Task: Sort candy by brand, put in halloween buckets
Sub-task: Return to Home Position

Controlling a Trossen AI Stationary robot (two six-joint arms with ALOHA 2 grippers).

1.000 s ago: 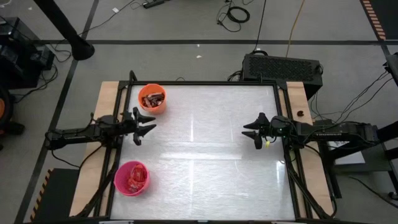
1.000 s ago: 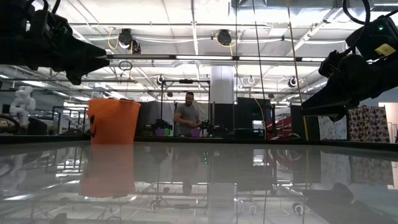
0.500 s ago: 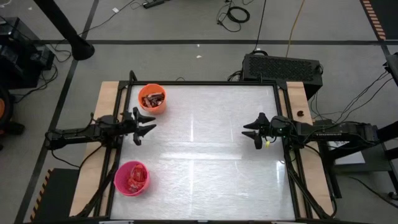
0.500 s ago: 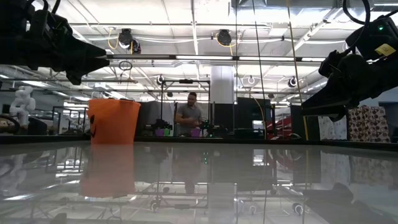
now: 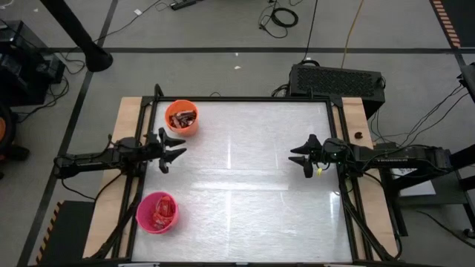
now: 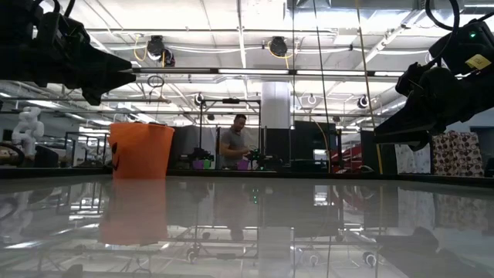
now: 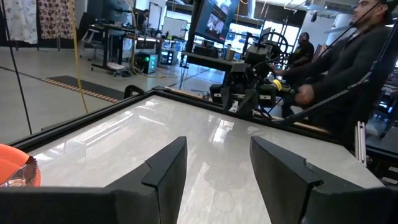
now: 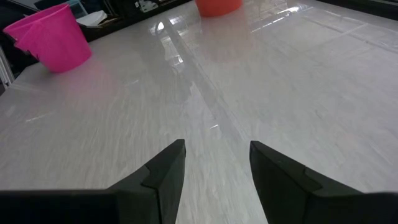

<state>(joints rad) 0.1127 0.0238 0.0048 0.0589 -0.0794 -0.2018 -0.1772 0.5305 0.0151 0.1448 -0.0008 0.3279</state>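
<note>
The candy lies inside the orange bucket and the pink bucket at the desk left edge, left claw and right claw both open and empty; the bars likely handle light, flat and slippery-wrapped, best pinched across the narrow width.

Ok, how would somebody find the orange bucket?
Seen from above, find the white table and the left gripper, open at its left edge. The orange bucket stands just above it in the picture, near the table's corner. The only other pail, the pink bucket, stands below the gripper.
</note>
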